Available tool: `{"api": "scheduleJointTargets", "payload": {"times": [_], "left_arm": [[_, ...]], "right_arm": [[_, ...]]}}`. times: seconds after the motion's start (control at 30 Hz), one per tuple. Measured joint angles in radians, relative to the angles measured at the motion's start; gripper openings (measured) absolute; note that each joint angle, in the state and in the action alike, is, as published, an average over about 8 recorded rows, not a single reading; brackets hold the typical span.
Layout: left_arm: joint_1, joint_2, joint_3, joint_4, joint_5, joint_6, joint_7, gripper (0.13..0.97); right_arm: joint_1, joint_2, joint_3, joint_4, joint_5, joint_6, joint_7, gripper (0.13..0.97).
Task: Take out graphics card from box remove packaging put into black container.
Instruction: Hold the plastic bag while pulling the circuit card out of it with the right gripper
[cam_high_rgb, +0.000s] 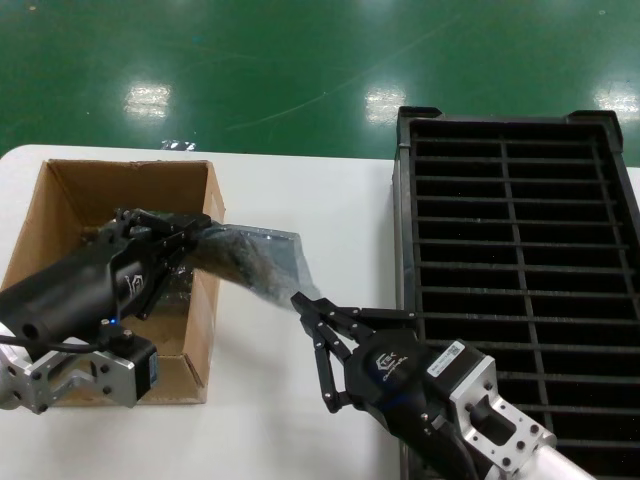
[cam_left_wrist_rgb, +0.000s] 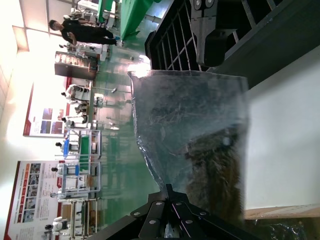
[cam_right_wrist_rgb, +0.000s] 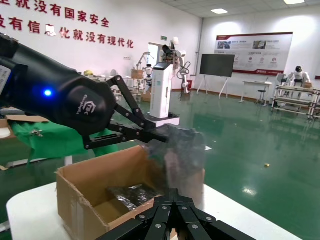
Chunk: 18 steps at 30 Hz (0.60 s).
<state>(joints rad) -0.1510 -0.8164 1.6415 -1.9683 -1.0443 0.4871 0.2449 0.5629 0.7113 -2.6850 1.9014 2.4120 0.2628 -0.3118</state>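
Note:
The packaging, a crinkly grey translucent bag, hangs from my left gripper above the white table. My left gripper is over the brown cardboard box and shut on the bag's box-side end. My right gripper is shut just off the opposite corner, left of the black container. In the left wrist view the packaging fills the middle beyond the left gripper, and a dark mottled patch shows through it. I cannot tell whether the graphics card is inside. In the right wrist view the right gripper is close to the packaging.
The box holds other glossy wrapped cards. The black container has two columns of narrow slots and takes up the table's right side. Bare white table lies between box and container. Green floor lies beyond the table's far edge.

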Motion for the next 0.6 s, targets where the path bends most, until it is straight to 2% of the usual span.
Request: {"api": "scheduleJointTargets", "payload": {"times": [0.6], "left_arm": [[0.000, 0.000, 0.000, 0.000, 0.000, 0.000, 0.000, 0.139]], "right_arm": [[0.014, -0.046, 0.081, -0.113, -0.033, -0.051, 0.020, 0.133]]}}
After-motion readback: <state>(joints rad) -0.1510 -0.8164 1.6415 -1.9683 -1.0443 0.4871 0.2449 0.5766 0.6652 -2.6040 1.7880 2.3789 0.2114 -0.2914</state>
